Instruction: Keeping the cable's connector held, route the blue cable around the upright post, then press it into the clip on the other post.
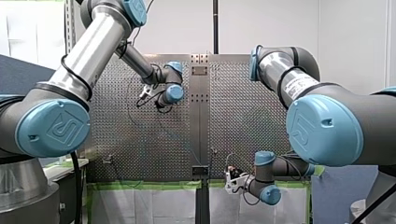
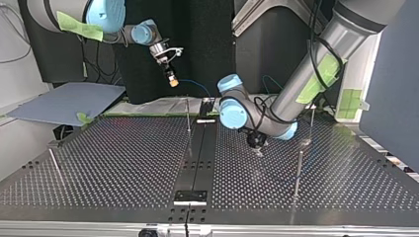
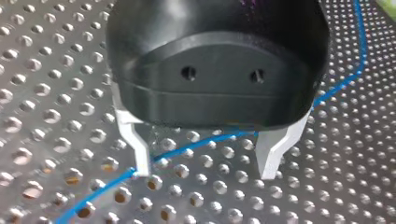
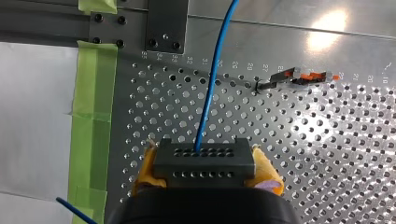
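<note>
— Left gripper [image 3: 205, 171], low over the table [image 3: 56, 116]: fingers spread, nothing held, cable [image 3: 196, 145] lying flat beneath it.
— Which way does it run?
— Nearly from one finger to the other, brushing one tip, across the gap. I'd guess the wrist needs turning before it closes.
— And the connector [image 4: 204, 158]?
— Right gripper [image 4: 206, 176] clamps it, up in the air past the table's edge. The cable leaves straight ahead.
</note>
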### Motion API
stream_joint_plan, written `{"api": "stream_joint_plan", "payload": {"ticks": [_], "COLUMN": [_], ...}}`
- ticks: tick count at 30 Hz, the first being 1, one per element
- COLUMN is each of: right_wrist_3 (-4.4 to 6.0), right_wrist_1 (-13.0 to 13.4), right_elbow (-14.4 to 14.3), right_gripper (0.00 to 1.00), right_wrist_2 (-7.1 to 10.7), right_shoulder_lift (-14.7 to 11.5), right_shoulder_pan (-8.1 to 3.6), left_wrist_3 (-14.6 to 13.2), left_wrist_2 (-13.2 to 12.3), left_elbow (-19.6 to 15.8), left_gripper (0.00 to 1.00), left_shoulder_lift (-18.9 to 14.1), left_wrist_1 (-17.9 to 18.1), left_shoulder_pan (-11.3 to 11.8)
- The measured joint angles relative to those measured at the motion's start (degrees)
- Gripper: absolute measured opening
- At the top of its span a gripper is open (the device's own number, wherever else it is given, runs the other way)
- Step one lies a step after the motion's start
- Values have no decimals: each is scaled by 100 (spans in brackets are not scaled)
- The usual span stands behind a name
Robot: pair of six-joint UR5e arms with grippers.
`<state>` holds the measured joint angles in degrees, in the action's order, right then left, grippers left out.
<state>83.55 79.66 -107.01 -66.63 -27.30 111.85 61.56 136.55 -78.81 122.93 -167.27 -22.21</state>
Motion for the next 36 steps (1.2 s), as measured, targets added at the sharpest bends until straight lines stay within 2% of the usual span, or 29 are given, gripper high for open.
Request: {"api": "stream_joint_plan", "payload": {"ticks": [3,12,21,27,31,36], "right_wrist_3": [-2,-4,-4,3,4,5], "right_wrist_1": [-2,3,6,16,21,24], "right_elbow": [0,0,0,-1,0,-1], "right_gripper": [0,0,0,0,0,0], "right_wrist_2": [-4,-7,-1,0,3,13], "right_shoulder_lift": [0,0,0,5,7,9], "right_shoulder_pan": [0,0,-13,-16,-17,-18], "left_wrist_3": [-5,-113,-174,-176,-94,-4], "left_wrist_2": [21,-239,-146,-29,-70,-181], "left_elbow": [0,0,1,0,0,0], "left_gripper": [100,100,100,100,100,100], "left_shoulder_lift": [0,262,318,583,806,885], "left_wrist_1": [-7,-78,-73,-102,-119,-131], "left_shoulder_pan": [41,33,58,24,-15,-34]}}
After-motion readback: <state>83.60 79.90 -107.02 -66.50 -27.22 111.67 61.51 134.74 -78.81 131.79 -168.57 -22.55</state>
